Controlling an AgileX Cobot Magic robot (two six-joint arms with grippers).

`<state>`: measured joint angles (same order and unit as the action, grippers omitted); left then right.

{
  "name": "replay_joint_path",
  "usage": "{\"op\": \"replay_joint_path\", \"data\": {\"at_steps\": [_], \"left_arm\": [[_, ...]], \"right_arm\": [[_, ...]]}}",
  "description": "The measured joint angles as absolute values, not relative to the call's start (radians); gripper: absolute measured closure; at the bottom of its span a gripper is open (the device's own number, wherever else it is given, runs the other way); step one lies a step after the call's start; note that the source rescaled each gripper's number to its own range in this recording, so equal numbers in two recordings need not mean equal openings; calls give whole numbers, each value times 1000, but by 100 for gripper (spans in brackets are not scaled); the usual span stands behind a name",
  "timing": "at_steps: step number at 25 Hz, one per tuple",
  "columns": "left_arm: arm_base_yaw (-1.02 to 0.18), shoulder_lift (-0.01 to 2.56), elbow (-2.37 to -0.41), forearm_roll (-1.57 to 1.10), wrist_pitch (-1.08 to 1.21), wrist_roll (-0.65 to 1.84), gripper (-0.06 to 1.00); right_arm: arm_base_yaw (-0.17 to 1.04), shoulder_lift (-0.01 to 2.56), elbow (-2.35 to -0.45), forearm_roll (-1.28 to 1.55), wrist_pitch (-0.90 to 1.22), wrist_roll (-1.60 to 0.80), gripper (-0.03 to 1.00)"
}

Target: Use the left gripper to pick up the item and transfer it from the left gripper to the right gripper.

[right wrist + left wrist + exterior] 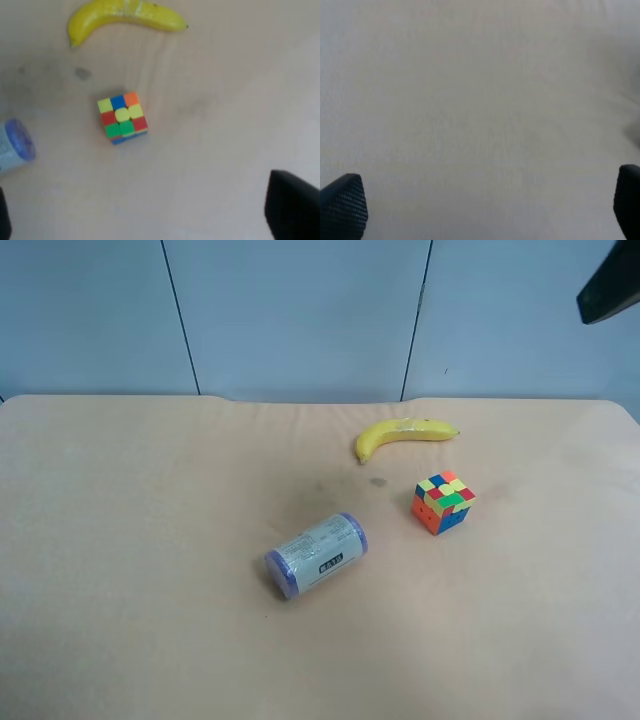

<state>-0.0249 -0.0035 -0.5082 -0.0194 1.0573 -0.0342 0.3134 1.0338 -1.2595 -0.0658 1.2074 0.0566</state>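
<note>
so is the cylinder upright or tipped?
Tipped. The cylinder lies on its side on the table, one purple end facing the exterior high camera, its label along the top. Nothing touches it.

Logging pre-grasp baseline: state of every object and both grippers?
puzzle cube: upright on the table, untouched, apart from the other items.
banana: lying flat, unpeeled.
purple-capped cylinder: on its side, cap on.
left gripper: open, over bare table, holding nothing.
right gripper: open, above the cube, holding nothing.
</note>
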Motion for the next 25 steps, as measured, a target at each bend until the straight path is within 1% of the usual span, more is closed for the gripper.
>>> {"op": "replay_joint_path", "data": {"at_steps": [9, 15, 20, 25], "left_arm": [[-25, -4, -508, -19, 1057, -34, -6], [-25, -4, -508, -19, 1057, -34, -6], [-25, -4, -508, -19, 1057, -34, -6], [-25, -4, -508, -19, 1057, -34, -6]], "right_arm": [[313, 674, -889, -66, 1208, 45, -3], [313, 441, -662, -51, 1114, 28, -3], [313, 255, -538, 30, 1052, -18, -3], [313, 105, -505, 75, 1059, -67, -3]]}}
